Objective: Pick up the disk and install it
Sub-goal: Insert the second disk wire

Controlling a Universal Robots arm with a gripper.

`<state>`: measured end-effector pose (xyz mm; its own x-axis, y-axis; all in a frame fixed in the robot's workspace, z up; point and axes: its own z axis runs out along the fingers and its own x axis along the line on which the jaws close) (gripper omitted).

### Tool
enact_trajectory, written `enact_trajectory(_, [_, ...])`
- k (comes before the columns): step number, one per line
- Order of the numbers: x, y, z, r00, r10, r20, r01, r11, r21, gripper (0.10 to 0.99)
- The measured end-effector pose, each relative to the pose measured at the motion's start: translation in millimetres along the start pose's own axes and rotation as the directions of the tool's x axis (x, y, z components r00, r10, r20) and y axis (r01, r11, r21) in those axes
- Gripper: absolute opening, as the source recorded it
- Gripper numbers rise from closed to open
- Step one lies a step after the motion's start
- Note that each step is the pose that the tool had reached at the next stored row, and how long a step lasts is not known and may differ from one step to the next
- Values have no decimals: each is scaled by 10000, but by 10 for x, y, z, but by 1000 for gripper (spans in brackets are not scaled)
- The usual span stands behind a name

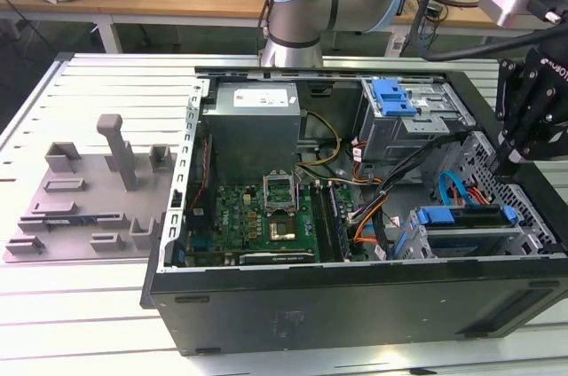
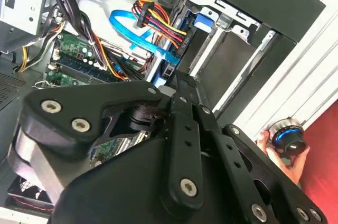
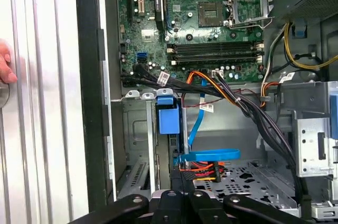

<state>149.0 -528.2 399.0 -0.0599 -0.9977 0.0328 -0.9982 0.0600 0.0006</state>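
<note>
Hanging over the front corner of the open computer case (image 1: 355, 305), on the exterior view's right, the gripper (image 1: 504, 161) points down at the drive cage (image 1: 532, 216). Its 2 fingers (image 2: 182, 89) look pressed together in the second wrist view, and nothing can be seen between them. In the first wrist view the gripper (image 3: 178, 177) sits just above a flat blue data cable (image 3: 208, 155) and a bundle of red, yellow and orange wires (image 3: 203, 170).

The disk (image 1: 466, 232) lies in that drive cage, just below the gripper's tip and apart from it. Its blue carrier front (image 1: 461, 215) faces the inside of the case. How far in it sits cannot be told.

Deeper in the case, the green motherboard (image 1: 257, 216) lies flat, with the grey power-supply box (image 1: 253, 128) beyond it. A second blue latch (image 1: 393, 97) tops the upper bay. On the exterior view's left, a grey fixture plate (image 1: 89, 199) rests on the slatted metal table (image 1: 89, 83).

A person's hand (image 2: 285, 152) rests on a round knob (image 2: 288, 137) beside the case.
</note>
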Motion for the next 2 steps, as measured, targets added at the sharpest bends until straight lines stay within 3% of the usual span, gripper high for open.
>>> enact_trajectory(2, [0,0,0,10000,0,-1,0,10000,0,106])
